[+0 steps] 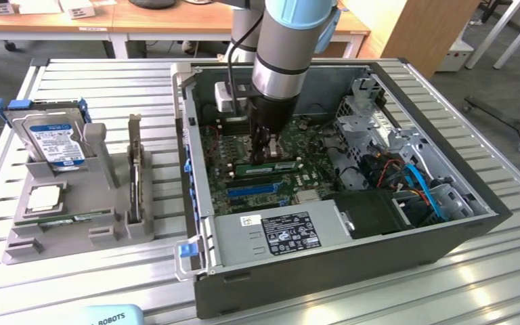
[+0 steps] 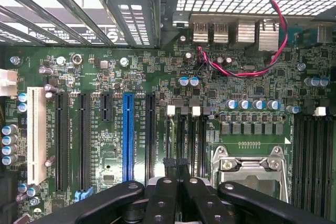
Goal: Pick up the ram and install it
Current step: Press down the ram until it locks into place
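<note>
In the exterior view a long green ram stick (image 1: 276, 164) stands on edge among the memory slots of the motherboard (image 1: 242, 145), inside the open computer case (image 1: 441, 230). My gripper (image 1: 265, 157) reaches straight down into the case, with its tips at the stick's upper edge. They do not pinch it; whether they rest on it I cannot tell. In the wrist view the black fingers (image 2: 163, 195) are shut, tips together, and the gripper (image 2: 176, 163) sits over the dark memory slots (image 2: 195, 142) beside the processor socket (image 2: 249, 169). Another green ram stick (image 1: 66, 219) lies in the grey holder.
The grey holder (image 1: 106, 237) at the exterior view's left carries a hard drive (image 1: 54, 141), a silver processor (image 1: 45, 196) and an upright dark card (image 1: 135, 172). In the case, the power supply (image 1: 278, 233), drive cage (image 1: 368, 118) and blue and orange cables (image 1: 418, 186) crowd around the motherboard.
</note>
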Robot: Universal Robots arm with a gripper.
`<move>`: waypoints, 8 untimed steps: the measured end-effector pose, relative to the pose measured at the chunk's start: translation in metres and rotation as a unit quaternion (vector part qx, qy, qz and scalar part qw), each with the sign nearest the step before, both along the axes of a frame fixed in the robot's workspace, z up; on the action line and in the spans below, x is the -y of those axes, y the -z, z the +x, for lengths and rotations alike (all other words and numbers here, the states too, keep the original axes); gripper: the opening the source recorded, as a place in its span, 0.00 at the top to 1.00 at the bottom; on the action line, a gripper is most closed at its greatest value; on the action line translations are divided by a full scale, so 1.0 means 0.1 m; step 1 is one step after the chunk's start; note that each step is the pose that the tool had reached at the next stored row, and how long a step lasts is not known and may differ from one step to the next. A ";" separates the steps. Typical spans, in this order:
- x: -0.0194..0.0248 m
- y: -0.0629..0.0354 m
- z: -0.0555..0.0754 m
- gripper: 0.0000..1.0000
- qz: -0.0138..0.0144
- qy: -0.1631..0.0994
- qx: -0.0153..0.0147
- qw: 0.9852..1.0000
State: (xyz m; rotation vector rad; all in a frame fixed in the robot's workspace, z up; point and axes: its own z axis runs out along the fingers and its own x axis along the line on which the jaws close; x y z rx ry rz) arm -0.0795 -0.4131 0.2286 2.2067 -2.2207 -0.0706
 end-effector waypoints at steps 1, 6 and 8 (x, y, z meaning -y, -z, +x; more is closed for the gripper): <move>0.000 0.000 0.00 0.90 0.000 0.000 0.000 1.000; 0.000 0.004 0.00 0.90 0.000 0.000 0.000 1.000; 0.000 0.011 0.00 0.90 0.000 0.000 0.000 1.000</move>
